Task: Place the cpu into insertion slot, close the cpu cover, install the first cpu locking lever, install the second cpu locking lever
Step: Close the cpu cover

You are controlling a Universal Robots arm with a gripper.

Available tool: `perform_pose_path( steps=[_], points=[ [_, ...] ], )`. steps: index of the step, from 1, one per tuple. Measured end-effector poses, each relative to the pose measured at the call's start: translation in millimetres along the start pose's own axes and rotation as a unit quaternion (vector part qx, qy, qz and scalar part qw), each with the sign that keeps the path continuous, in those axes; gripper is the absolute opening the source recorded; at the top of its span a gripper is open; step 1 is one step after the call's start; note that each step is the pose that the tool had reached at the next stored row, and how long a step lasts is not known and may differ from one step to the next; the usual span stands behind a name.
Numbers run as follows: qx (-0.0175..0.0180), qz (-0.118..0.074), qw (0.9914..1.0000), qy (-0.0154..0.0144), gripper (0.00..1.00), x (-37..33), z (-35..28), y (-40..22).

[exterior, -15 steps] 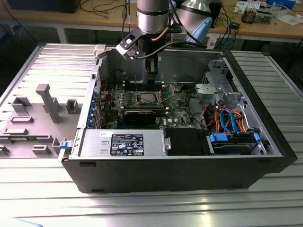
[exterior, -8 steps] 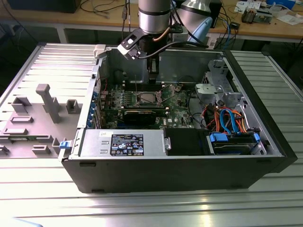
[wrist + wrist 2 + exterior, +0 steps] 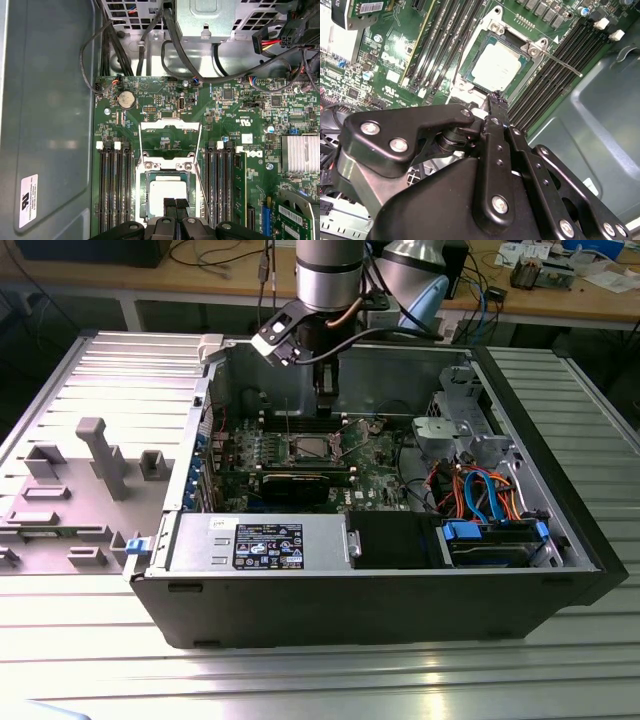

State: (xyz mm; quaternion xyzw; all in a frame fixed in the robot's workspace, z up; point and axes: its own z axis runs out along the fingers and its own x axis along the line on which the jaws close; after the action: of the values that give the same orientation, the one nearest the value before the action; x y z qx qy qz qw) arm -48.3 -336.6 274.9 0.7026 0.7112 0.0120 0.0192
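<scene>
Over the motherboard, the arm points down, fingers pressed together above the cpu.

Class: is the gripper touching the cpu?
Apart. In the exterior view the gripper ends above the cpu, with motherboard showing between.

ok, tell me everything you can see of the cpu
The cpu is a small flat square chip with a dull silver metal top. It lies level in the insertion slot on the green motherboard, with the cpu cover open. The gripper, shut, hangs right above one edge; whether it touches can't be seen.
</scene>
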Motion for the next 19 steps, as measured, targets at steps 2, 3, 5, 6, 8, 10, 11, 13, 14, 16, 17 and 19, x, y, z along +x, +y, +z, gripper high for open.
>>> perform_pose_path(
  steps=[2,3,5,6,8,10,11,13,14,16,17,19],
  points=[
    [0.0,0.0,1.0,0.0,0.11,0.0,0.1,1.1],
    [0.0,0.0,1.0,0.0,0.11,0.0,0.1,1.4],
    [0.0,0.0,1.0,0.0,0.11,0.0,0.1,2.2],
    [0.0,0.0,1.0,0.0,0.11,0.0,0.1,2.4],
    [0.0,0.0,1.0,0.0,0.11,0.0,0.2,3.2],
    [0.0,0.0,1.0,0.0,0.11,-0.1,0.2,5.0],
    [0.0,0.0,1.0,0.0,0.11,-0.1,0.3,5.7],
    [0.0,0.0,1.0,0.0,0.11,-0.1,0.3,6.8],
    [0.0,0.0,1.0,0.0,0.11,-0.1,0.4,8.1],
    [0.0,0.0,1.0,0.0,0.11,-0.1,0.4,9.1],
    [0.0,0.0,1.0,0.0,0.11,-0.1,0.5,9.9],
    [-0.0001,0.0,1.0,0.0,0.11,-0.1,0.6,12.3]
  ],
)
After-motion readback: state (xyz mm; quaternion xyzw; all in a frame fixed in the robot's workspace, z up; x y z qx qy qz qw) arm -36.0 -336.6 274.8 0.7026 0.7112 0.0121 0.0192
